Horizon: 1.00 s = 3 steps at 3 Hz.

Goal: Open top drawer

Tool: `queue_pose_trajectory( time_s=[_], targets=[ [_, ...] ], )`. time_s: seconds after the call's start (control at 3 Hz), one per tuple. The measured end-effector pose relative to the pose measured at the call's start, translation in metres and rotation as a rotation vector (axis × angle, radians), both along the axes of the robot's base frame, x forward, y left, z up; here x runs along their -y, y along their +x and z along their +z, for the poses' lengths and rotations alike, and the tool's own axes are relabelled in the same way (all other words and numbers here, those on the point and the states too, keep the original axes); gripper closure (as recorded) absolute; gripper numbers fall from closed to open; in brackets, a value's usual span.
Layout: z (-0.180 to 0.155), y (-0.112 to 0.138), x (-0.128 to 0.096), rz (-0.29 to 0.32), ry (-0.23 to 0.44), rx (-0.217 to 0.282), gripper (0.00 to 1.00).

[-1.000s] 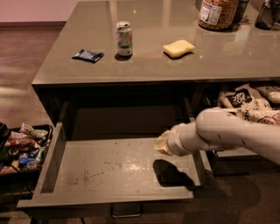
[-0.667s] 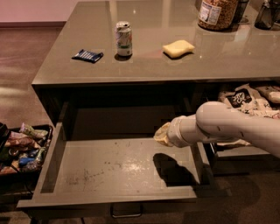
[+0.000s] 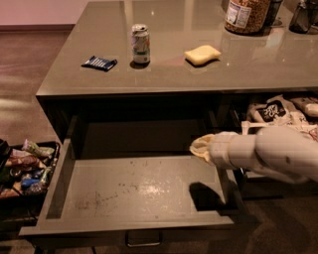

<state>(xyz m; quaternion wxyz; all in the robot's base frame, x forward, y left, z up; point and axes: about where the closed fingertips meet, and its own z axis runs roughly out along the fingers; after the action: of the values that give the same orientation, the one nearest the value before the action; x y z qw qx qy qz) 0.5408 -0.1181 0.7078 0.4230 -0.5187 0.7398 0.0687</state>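
Note:
The top drawer [image 3: 134, 191] stands pulled far out under the counter, its scuffed grey floor bare. Its front edge runs along the bottom of the view, where the small metal pull handle [image 3: 143, 241] shows. My gripper [image 3: 199, 147] hangs above the drawer's right rear corner, at the end of my white arm [image 3: 268, 154], which comes in from the right. It touches nothing that I can see and casts a dark shadow on the drawer floor below it.
On the counter stand a soda can [image 3: 140, 43], a yellow sponge [image 3: 202, 54], a blue packet [image 3: 99, 63] and a large jar [image 3: 246, 14]. A narrower open drawer with snack bags [image 3: 280, 115] lies behind my arm. A bin of snacks [image 3: 25, 168] sits at left.
My gripper has risen from near the drawer floor and drawn slightly back to the right. The drawer has stayed as far out as before.

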Motion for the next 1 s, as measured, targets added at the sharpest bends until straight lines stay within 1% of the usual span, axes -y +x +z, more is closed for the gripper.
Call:
queue_pose_trajectory(
  time_s=[0.33, 0.67, 1.0],
  targets=[
    [0.038, -0.020, 0.037, -0.134, -0.025, 0.115, 1.00],
    [0.078, -0.043, 0.072, -0.273, -0.071, 0.205, 1.00],
    [0.086, -0.045, 0.080, -0.293, -0.082, 0.222, 1.00]
  ],
)
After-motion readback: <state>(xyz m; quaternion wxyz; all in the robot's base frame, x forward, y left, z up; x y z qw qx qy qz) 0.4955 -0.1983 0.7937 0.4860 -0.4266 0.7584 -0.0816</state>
